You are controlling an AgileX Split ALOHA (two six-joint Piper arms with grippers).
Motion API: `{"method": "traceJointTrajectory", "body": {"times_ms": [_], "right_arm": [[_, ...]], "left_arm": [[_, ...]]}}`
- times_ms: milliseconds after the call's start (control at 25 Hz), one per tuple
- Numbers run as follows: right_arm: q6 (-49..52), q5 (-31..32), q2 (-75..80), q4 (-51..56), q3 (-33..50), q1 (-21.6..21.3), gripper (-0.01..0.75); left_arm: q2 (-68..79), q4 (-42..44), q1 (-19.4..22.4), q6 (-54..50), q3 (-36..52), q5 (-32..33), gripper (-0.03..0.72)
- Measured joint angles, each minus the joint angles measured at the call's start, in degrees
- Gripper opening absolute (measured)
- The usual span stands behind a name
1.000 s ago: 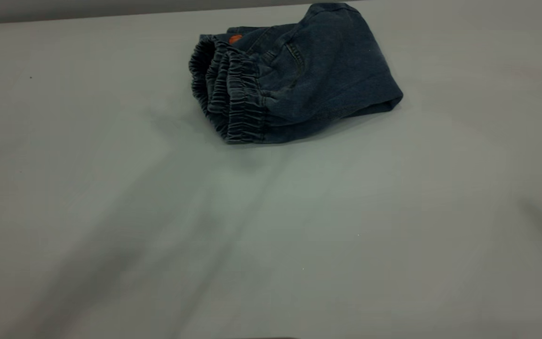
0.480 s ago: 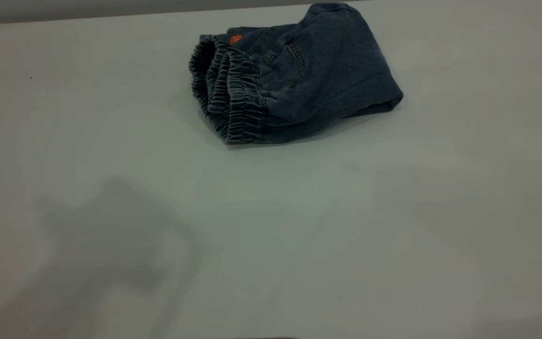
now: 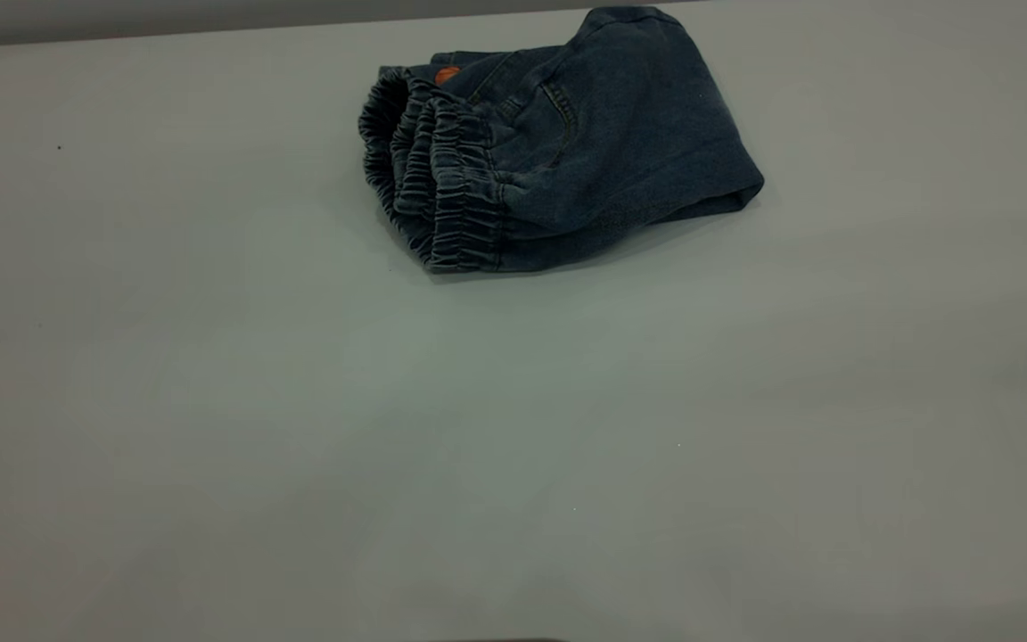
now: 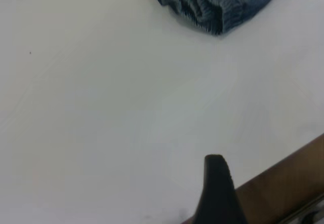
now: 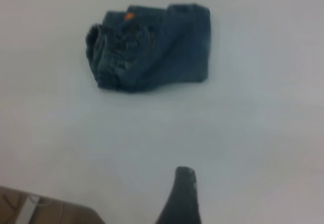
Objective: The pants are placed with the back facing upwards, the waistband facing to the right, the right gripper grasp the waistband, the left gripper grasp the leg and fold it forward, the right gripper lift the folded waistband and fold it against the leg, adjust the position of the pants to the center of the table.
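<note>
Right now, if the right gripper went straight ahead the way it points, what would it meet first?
Probably bare table first. Only one dark finger of the right gripper shows, aimed over white surface. The folded pants lie farther on and off to one side, though depth is unclear.

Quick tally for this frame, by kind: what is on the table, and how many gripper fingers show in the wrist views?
Folded denim pants: 1
Gripper fingers in view: 2, one of the left gripper, one of the right gripper
Table: 1
Total: 4
</note>
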Motion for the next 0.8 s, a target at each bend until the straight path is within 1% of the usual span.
{"method": "traceJointTrajectory", "body": {"times_ms": [360, 480, 800], "right_arm": [[-0.68, -0.06, -5.02, -6.72, 10.45, 0.00, 0.580], [-1.07, -1.87, -6.61, -7.54, 13.92, 0.00, 0.580], [-1.51, -6.11, -11.88, -9.70, 20.09, 0.00, 0.580]], "left_arm": [[-14.65, -0.70, -0.02, 0.00, 13.72, 0.00, 0.461], [-17.09, -0.82, -0.02, -0.04, 17.35, 0.00, 0.461], [-18.61, -0.99, -0.02, -0.04, 21.84, 0.00, 0.461]]}}
